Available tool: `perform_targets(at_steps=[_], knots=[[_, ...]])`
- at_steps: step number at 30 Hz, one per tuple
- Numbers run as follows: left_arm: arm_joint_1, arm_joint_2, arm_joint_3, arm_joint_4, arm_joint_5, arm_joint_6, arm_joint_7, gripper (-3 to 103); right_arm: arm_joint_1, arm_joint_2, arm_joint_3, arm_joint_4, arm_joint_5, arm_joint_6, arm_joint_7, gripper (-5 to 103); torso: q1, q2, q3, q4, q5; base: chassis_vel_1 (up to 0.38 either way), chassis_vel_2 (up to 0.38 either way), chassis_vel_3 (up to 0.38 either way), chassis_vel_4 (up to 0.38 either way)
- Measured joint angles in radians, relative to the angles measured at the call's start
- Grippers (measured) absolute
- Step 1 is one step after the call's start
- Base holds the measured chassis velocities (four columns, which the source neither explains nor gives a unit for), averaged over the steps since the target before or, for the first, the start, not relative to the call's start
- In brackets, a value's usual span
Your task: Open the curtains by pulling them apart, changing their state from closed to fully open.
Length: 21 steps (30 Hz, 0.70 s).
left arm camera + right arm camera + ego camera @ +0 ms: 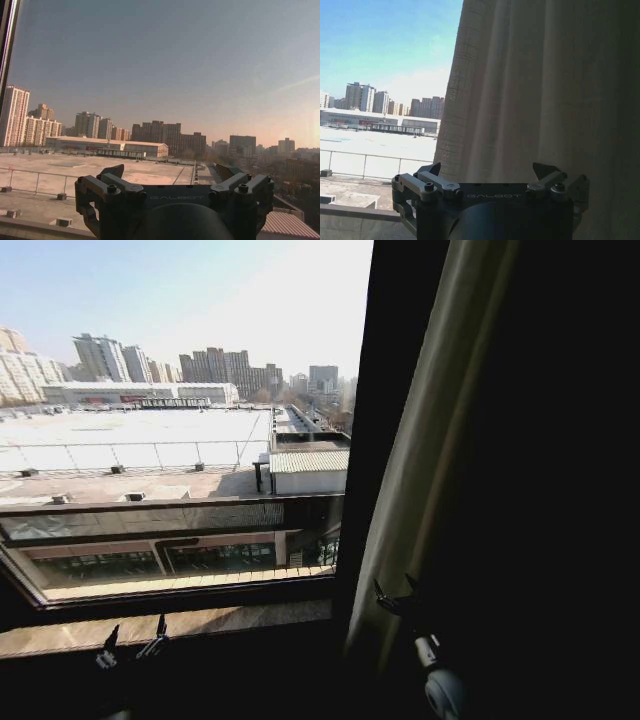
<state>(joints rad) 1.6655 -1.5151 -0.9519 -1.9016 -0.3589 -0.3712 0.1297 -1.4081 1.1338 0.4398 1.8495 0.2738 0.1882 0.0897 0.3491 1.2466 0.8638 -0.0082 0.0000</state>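
Each wrist view shows "GALBOT" in raised letters on the gripper body. No other writing can be read, and there are no containers.

In the head view the left gripper (133,640) sits low, just before the window sill (170,625), with its fingers spread and nothing between them. The left wrist view shows the same spread fingers (112,184) against open glass.

The right gripper (397,592) is raised at the curtain's (430,440) inner edge, its fingers parted. Whether they touch the fabric cannot be told. In the right wrist view the pale, pleated curtain (535,90) hangs close in front of that gripper (487,172), across the middle and one side, with clear window on the other side.

The curtain hangs bunched at the right of the window, beside a dark frame bar (385,390). The glass to its left is uncovered.

Beyond lie a flat roof (140,430) with a railing, and farther off tower blocks (225,365).
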Motion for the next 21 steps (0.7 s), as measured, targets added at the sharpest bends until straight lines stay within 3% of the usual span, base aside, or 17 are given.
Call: perform_targets(at_steps=[21], knots=[[0.000,0.000,0.000,0.000,0.000,0.000,0.000,100,-0.001,0.005,-0.005,0.018,-0.003,-0.017,0.002,100,0.000,0.000,0.000,0.0000,0.0000,0.000,0.000,0.000,0.000]])
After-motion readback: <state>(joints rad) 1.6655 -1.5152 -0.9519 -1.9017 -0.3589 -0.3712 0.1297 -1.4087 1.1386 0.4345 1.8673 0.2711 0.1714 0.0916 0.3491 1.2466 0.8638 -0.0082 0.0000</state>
